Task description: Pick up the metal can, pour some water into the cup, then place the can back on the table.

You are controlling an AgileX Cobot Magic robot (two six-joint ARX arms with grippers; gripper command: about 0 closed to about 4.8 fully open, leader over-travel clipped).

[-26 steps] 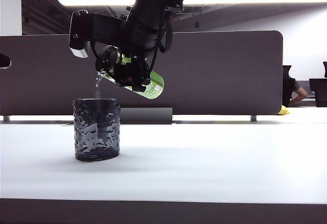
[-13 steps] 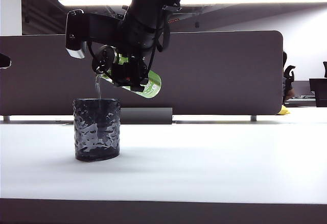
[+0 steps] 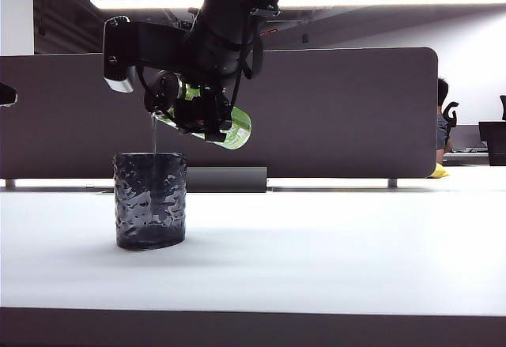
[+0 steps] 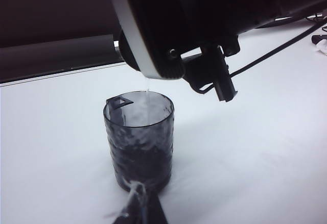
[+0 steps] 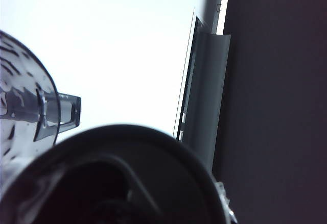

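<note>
Pouring is under way: our right gripper (image 3: 207,118), clamped round the can (image 3: 229,130), holds it tipped above the cup (image 3: 150,200), and water (image 3: 153,135) falls from its mouth into the cup. Against a second ago, the can has tilted a touch closer to level and the stream has thinned, so we judge the pour nearly done; righting and setting the can on the table (image 3: 332,244) remain. Our left gripper's fingers we see only in the left wrist view.
</note>
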